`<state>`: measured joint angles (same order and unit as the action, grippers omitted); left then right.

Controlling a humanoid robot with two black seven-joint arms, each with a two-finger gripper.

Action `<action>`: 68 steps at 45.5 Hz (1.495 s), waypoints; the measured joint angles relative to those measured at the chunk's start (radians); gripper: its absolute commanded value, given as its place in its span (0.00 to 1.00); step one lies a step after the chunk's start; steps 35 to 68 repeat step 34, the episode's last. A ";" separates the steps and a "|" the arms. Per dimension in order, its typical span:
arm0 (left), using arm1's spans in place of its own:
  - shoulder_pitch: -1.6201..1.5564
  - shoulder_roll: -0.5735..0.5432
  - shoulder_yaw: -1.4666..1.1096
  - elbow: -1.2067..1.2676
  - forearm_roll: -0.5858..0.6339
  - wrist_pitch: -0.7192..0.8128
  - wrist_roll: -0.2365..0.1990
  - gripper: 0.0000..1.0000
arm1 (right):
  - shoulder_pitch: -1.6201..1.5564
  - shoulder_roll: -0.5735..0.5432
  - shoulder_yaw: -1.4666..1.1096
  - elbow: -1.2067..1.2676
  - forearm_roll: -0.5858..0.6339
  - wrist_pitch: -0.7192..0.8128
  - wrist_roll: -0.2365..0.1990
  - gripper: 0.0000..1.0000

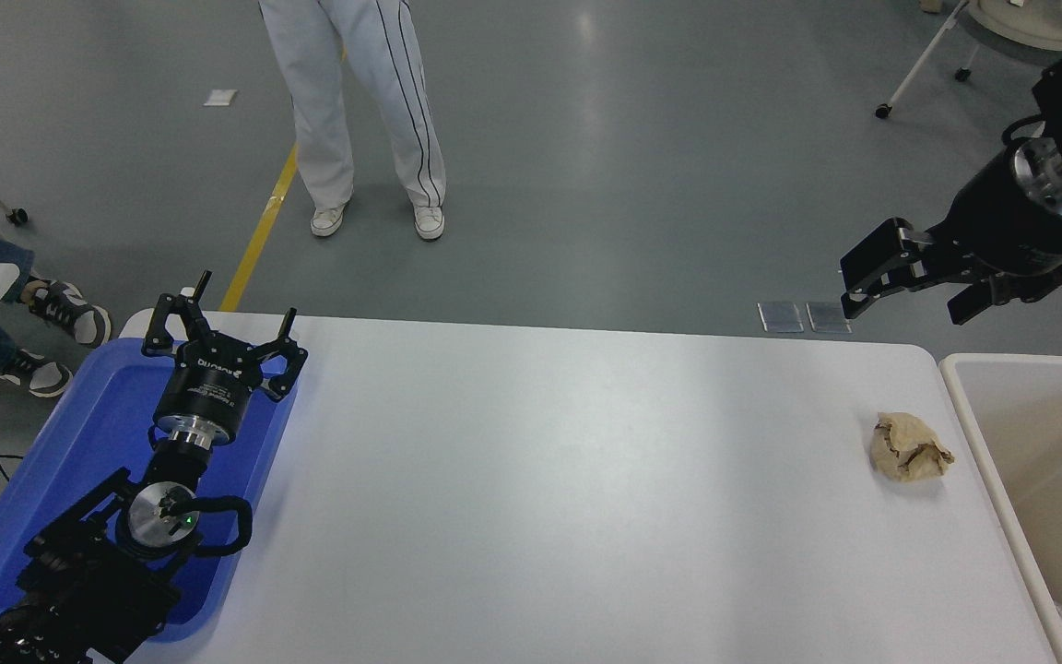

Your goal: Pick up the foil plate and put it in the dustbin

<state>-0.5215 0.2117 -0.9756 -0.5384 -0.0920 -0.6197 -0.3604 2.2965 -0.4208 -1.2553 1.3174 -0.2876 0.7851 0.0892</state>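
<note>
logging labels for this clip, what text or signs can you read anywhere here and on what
Left gripper: a short white brand word on its black body above the blue tray, seen upside down and too blurred to read.
Right gripper: no print visible.
Paper ball, table, dustbin: no text.
Floor: a yellow line, no words.

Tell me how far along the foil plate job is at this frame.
No foil plate shows on the table or in either gripper, so it may already be in the dustbin, though its visible inside shows none. The right gripper hangs raised, open and empty beyond the table's far edge. The left gripper is parked over the blue tray. A crumpled paper ball lies near the bin.
</note>
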 measured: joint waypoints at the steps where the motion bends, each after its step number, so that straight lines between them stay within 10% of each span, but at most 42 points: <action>1: 0.000 0.000 0.000 0.000 0.000 0.000 0.000 1.00 | 0.004 0.004 0.000 0.003 0.000 0.000 0.000 1.00; 68: 0.000 0.000 0.000 0.000 0.000 0.000 0.000 1.00 | 0.024 0.085 -0.089 0.033 0.004 0.000 0.000 1.00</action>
